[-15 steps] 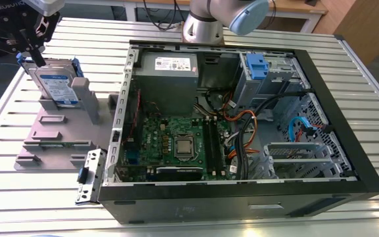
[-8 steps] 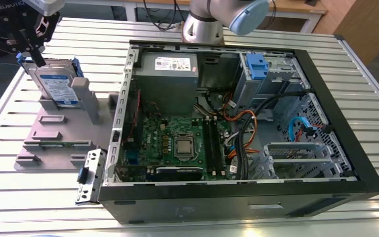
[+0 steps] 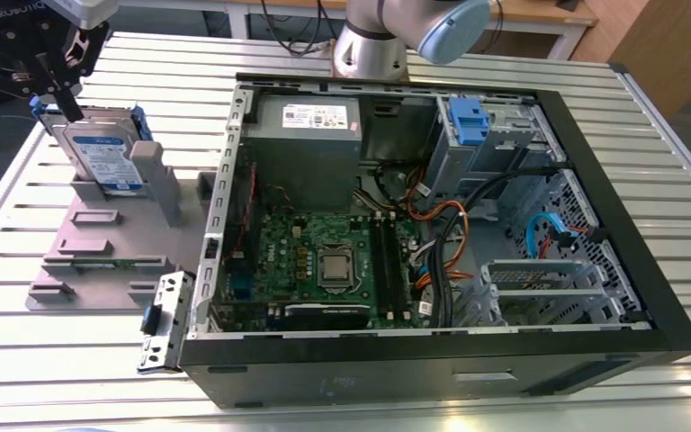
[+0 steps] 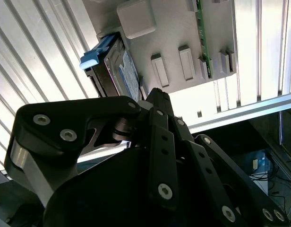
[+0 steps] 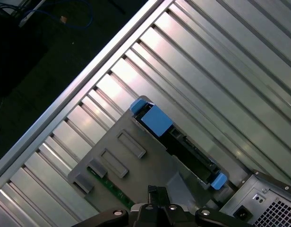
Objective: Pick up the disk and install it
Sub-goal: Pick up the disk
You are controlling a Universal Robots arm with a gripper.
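Disk [image 3: 103, 157], upright in grey holder [image 3: 94, 243] on desk [image 3: 33, 378].
Fingers [image 4: 157, 101] were pressed together, just beside its top edge.

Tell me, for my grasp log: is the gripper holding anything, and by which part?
Apparently nothing: the gripper is by the disk, which stands on edge in the grey holder, its top edge bare in the first wrist view.

This is a robotics lab or test workshop. A ribbed aluminium table [image 3: 82, 378] carries an opened computer case [image 3: 442, 355] with its motherboard [image 3: 321, 261] bare. Beside it a grey fixture [image 3: 94, 261] holds a disk [image 3: 105, 157] upright. An arm's base [image 3: 370, 49] stands at the table's far edge, with cables [image 3: 291, 27] and wooden desks [image 3: 538, 13] behind.
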